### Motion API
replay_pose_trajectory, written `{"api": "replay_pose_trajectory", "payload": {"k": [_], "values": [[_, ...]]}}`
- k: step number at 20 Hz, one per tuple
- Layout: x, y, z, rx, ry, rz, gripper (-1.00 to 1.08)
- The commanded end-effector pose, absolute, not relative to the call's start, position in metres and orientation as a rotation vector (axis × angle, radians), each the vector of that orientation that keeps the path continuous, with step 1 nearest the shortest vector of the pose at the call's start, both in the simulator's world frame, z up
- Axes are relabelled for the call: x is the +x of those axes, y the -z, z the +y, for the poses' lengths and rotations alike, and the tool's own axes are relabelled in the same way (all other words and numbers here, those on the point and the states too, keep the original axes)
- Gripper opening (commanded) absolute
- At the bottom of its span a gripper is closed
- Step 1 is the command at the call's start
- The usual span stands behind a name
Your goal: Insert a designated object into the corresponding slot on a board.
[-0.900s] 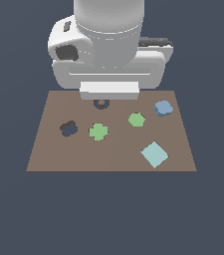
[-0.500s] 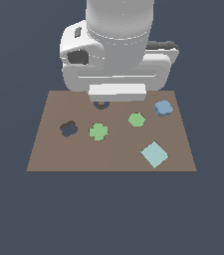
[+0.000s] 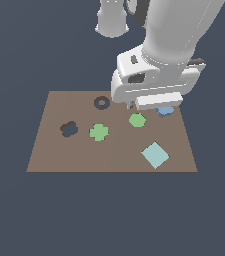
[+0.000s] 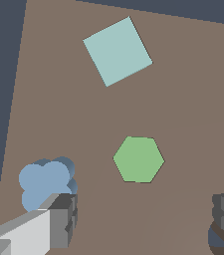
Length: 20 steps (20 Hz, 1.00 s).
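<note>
Blue and lobed, the designated block (image 4: 46, 182) is lying on the brown board (image 3: 54, 150) near its edge at the exterior view's right, well apart from the cloud-shaped slot (image 3: 69, 129). The gripper (image 4: 143, 219) is hanging spread and empty, one finger (image 4: 63, 219) just beside the block; the approach is in hand, and next the jaws need centring over the block.

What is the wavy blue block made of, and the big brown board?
It is a simulator's render, so only a guess. The blue block looks like matte painted wood or plastic: flat even colour, no shine, no grain. The brown board looks like smooth matte wood or card: one plain brown, no grain or gloss showing.
</note>
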State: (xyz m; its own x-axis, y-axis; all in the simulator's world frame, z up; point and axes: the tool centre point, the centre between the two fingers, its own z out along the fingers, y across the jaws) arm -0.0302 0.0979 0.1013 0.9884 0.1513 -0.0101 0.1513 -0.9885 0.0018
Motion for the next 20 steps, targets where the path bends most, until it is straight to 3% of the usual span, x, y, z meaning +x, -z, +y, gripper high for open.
{"api": "replay_pose_trajectory", "payload": {"k": [1, 9, 20], "values": [[-0.039, -0.085, 0.126, 3.127, 0.011, 0.301, 1.00], [-0.057, -0.053, 0.177, 3.116, 0.001, 0.417, 1.00], [-0.058, -0.038, 0.181, 3.113, 0.002, 0.427, 1.00]]}}
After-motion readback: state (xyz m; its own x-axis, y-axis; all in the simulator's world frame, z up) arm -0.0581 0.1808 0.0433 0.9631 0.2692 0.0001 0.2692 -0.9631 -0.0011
